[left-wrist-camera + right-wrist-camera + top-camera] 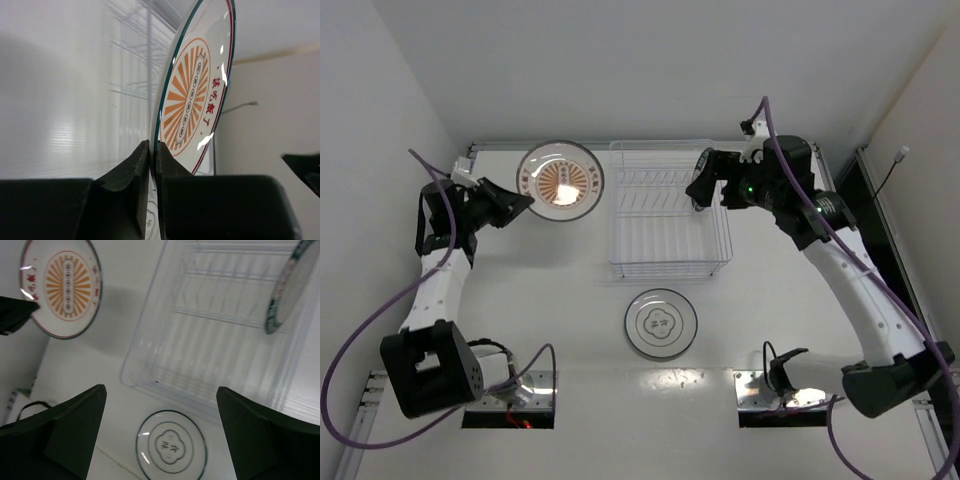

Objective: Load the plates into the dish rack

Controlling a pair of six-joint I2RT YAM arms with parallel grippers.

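Left side first: your left claw (527, 200) is clamped narrow on the rim of the sunburst plate (560, 180). In the left wrist view its two fingers (130, 172) pinch the plate's lower edge, and the orange rays and red characters fan up and to the right of the claw. From overhead the plate sits just beyond the claw's tips with its face turned up to the camera. It looks lifted off the surface (520, 300), with a soft shadow beside it in the right wrist view. Just right of that plate is the dish rack (665, 215), clear, with rows of upright tines. Its left end is close to the held plate but not touching it. The grey-ringed plate (661, 323) lies flat on the surface, apart from the rack's near wall and well to the right of your left claw. In the right wrist view it shows below and between the right claw's fingers. Your right claw (161, 390) is spread wide and holds nothing; it hangs over the rack's far right corner. The dark-rimmed plate (287, 290) stands on edge inside the rack, leaning at the rack's right end, up and to the right of that claw in its wrist view.
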